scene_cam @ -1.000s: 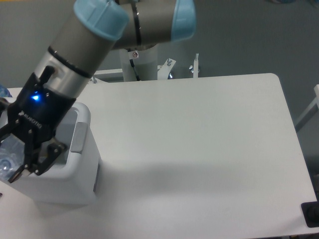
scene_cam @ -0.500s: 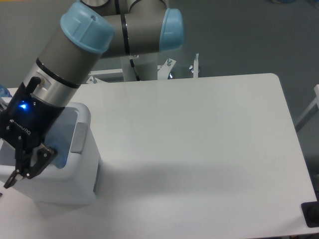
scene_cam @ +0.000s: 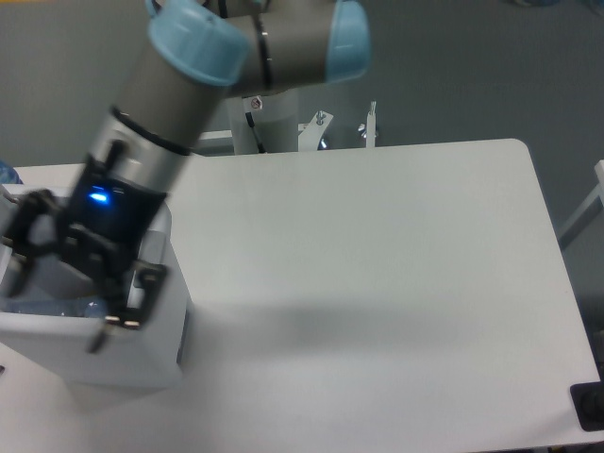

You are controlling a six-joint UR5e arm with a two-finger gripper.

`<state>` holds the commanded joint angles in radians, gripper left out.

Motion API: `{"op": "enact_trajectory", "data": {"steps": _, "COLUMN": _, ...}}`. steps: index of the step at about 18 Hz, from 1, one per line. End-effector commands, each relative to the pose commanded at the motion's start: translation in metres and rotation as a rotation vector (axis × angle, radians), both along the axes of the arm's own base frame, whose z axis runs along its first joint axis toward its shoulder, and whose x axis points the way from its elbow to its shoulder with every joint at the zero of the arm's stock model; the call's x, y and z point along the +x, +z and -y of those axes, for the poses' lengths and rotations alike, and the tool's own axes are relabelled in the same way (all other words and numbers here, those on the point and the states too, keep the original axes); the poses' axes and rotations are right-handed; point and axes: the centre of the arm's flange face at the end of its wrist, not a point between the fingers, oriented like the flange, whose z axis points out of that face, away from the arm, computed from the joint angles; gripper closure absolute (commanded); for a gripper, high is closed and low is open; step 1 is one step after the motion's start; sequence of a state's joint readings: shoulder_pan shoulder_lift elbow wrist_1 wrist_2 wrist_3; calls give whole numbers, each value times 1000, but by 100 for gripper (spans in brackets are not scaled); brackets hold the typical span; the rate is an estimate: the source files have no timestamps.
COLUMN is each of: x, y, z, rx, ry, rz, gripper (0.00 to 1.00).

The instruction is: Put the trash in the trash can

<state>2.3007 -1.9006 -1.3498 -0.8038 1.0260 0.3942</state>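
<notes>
The trash can (scene_cam: 113, 363) is a boxy white bin at the table's left edge, with a grey side panel (scene_cam: 151, 283). My gripper (scene_cam: 64, 288) hangs over its opening, blurred by motion. Its fingers (scene_cam: 121, 311) are spread wide and hold nothing. A clear, bluish crushed bottle (scene_cam: 57, 308) lies inside the bin below the fingers, only partly visible. The white packet is hidden or out of view.
The arm's white base post (scene_cam: 274, 123) and metal brackets (scene_cam: 368, 127) stand behind the table's far edge. A black object (scene_cam: 590, 406) sits at the table's front right corner. A bluish thing (scene_cam: 5, 174) shows at the left edge.
The gripper held the clear bottle over the bin's left side a second ago. Now the fingers have spread apart, the bottle lies in the bin, and the wrist has shifted right.
</notes>
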Motion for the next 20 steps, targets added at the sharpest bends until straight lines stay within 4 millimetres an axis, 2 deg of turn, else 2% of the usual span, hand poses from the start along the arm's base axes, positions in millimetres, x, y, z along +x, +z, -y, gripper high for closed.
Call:
{"op": "enact_trajectory", "data": {"steps": 3, "x": -51, "y": -17, "z": 29, "rx": -33, "ry": 94, "rz": 11, "gripper": 0}}
{"op": "enact_trajectory", "data": {"steps": 5, "x": -88, "y": -34, "z": 55, "rx": -65, "ry": 164, "rz": 18, "gripper": 0}}
{"op": "enact_trajectory", "data": {"steps": 8, "x": -124, "y": -60, "z": 83, "rx": -141, "ry": 251, "rz": 3, "gripper": 0}}
{"op": "enact_trajectory", "data": {"steps": 14, "x": -167, "y": -116, "z": 141, "rx": -313, "ry": 235, "rz": -114, "gripper": 0}}
{"op": "enact_trajectory", "data": {"steps": 16, "x": -173, "y": -133, "z": 157, "rx": -342, "ry": 188, "rz": -136, "gripper": 0}}
{"op": "enact_trajectory", "data": {"steps": 20, "x": -173, "y": -154, "z": 173, "rx": -482, "ry": 53, "rz": -273, "gripper": 0}}
